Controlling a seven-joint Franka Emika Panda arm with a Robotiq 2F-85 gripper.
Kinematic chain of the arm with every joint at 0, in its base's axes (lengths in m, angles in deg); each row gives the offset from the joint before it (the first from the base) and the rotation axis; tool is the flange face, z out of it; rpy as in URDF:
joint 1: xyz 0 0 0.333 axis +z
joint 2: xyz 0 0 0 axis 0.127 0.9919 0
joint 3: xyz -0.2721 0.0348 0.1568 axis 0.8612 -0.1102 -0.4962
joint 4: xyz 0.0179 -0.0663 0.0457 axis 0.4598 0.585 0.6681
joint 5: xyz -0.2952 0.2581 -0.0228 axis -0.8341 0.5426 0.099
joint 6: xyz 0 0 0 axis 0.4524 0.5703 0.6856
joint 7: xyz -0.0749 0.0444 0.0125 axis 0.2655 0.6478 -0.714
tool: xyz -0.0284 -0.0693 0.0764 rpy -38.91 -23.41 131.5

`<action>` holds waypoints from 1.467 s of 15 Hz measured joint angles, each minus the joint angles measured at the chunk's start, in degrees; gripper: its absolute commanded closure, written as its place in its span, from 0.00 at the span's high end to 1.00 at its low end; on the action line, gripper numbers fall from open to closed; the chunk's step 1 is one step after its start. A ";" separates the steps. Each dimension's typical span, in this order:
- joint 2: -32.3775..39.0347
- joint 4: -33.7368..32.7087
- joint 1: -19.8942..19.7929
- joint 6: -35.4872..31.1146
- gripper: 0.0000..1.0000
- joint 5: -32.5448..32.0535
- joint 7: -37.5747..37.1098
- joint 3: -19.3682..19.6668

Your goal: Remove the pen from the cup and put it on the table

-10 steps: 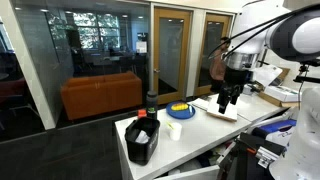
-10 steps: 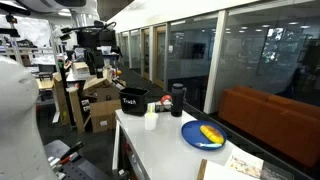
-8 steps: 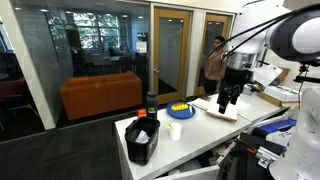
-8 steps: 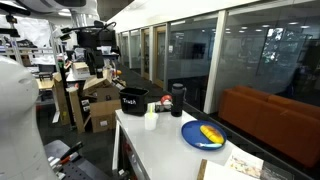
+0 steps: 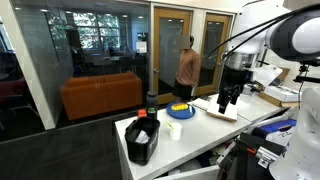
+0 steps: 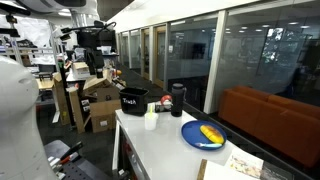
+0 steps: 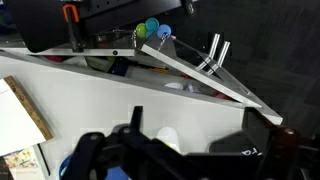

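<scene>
The hand point(image 5: 226, 102) is hanging in the air at the right of the frame in an exterior view. In the wrist view its fingers are standing wide apart and gripping nothing. Below it the white bench point(image 5: 200, 126) is carrying a blue plate point(image 5: 180, 110) near the middle. Toward the lower centre the small white cup point(image 5: 174, 130) is standing upright just beside a black bin point(image 5: 141, 141), well apart from the hand. The pen is too small to make out.
</scene>
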 measured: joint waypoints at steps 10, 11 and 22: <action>0.07 -0.32 -0.14 -0.35 1.00 0.00 0.00 0.12; 0.34 -0.84 -0.36 -0.50 1.00 0.01 -0.10 0.34; 28.85 -19.79 -5.53 -0.16 1.00 3.88 -11.76 4.89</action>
